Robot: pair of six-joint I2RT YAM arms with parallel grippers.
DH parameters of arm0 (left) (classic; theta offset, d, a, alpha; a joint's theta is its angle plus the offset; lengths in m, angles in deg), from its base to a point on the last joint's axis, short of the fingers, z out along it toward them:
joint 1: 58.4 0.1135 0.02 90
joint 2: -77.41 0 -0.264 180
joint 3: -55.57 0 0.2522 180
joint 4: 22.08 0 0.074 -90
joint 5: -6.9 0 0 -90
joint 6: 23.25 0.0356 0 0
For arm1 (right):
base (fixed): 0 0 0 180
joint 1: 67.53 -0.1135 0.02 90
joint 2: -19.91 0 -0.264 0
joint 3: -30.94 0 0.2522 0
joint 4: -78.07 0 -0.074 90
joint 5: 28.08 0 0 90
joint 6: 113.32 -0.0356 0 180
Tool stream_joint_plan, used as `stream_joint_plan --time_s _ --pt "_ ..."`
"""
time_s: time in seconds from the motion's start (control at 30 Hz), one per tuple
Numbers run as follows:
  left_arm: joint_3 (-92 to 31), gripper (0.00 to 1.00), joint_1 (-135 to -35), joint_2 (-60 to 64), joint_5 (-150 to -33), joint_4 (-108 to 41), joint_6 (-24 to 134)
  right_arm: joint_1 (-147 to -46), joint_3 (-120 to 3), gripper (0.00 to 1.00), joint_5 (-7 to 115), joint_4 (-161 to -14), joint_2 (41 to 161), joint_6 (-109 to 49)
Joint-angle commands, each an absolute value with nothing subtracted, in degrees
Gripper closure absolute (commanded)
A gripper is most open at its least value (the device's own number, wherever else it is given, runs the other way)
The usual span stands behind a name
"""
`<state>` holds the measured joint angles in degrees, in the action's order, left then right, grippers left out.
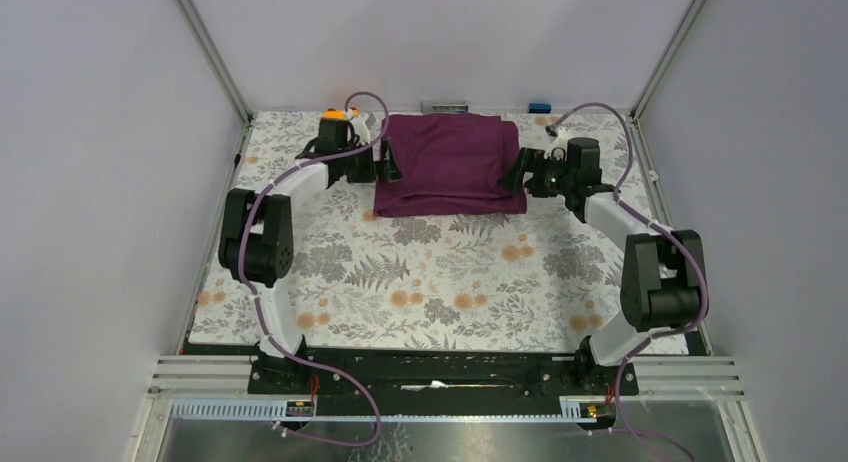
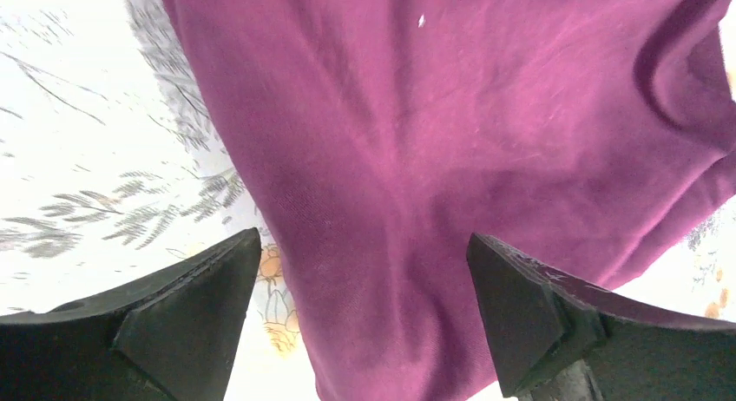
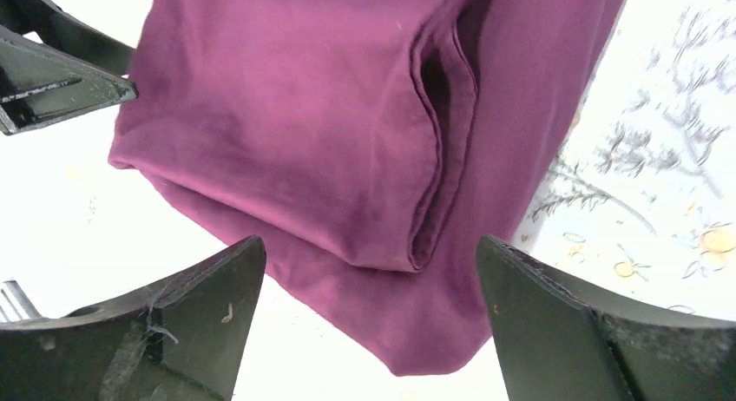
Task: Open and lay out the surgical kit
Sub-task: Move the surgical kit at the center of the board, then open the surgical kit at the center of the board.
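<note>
Currently: your dark purple cloth wrap [image 1: 448, 165] lies folded shut at far middle of floral surface [image 1: 440, 282]. Contents hidden. Your left pincer [image 1: 387, 168] sits at wrap's left edge, fingers spread wide, nothing clamped. Your right pincer [image 1: 518, 170] sits at wrap's right edge, likewise spread, nothing held. Orange toy car [image 1: 332, 113] sits at far left, behind left arm.

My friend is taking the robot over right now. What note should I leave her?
Left end effector: open, at the left edge of the purple cloth, holding nothing.
Right end effector: open, at the cloth's right edge, holding nothing.
The cloth lies folded at the far side of the table; whatever it wraps is hidden.
Done: nothing unwrapped yet.
Left: unfold the cloth, then lay out what is inside.
</note>
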<state>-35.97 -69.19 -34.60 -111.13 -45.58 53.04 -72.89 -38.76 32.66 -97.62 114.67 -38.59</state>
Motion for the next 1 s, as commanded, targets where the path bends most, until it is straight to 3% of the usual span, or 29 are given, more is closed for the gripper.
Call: stream_joint_plan --time_s 0.0,0.27,0.47,0.67,0.97 --pt "-41.12 0.01 -68.52 -27.23 -110.54 -44.54 58.83 -72.83 -39.35 0.02 35.19 -99.67 106.10 -33.84" --pt "-51.85 0.02 -76.63 -29.23 -110.17 -52.18 68.54 -70.59 -33.92 0.02 41.06 -95.53 93.99 -26.14" --pt "-59.76 0.09 -86.51 -36.50 -109.30 -56.84 74.52 -65.39 -31.81 0.02 42.55 -89.17 85.86 -26.10" --pt "-67.34 0.15 -94.52 -44.19 -108.23 -59.21 77.59 -60.42 -31.78 0.02 42.92 -82.29 83.36 -26.74" --pt "-74.45 0.22 -99.79 -51.85 -105.72 -59.05 76.79 -55.65 -29.71 0.03 37.73 -83.23 83.25 -28.41"
